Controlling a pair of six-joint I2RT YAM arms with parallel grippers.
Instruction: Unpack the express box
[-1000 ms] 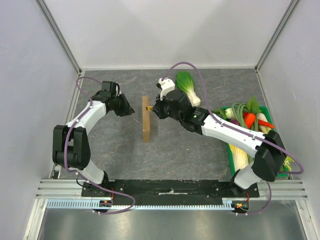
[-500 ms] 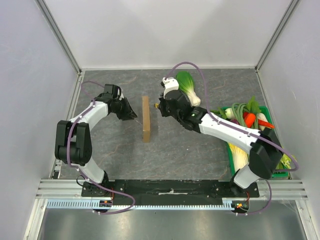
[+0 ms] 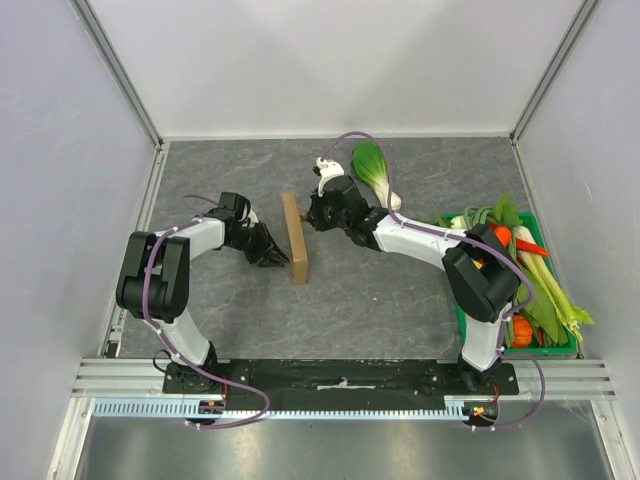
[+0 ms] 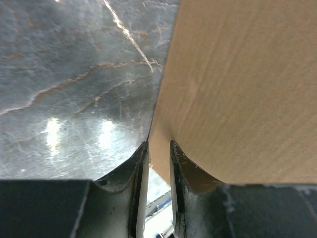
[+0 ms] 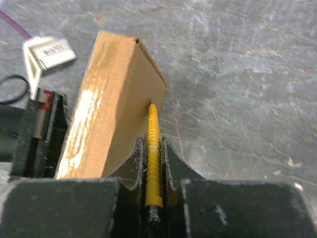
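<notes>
A green crate (image 3: 540, 349) heaped with vegetables (image 3: 500, 236) sits at the near right. In the middle of the surface (image 3: 380, 295) the brown box (image 3: 296, 240) stands on edge, apparently steadied by the left end effector (image 3: 272, 255), its narrow jaws at the box's edge, grip unclear. The right end effector (image 3: 318, 212) clamps a yellow cutter (image 5: 152, 148) against the opposite face, seemingly to slit it. Bok choy (image 3: 372, 168) lies beyond.

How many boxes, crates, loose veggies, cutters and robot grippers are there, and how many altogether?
Plain brown cardboard express box: 1
Green plastic vegetable crate: 1
Loose green-and-white bok choy: 1
Yellow serrated blade: 1
Robot grippers (left gripper, right gripper): 2
Total: 6
</notes>
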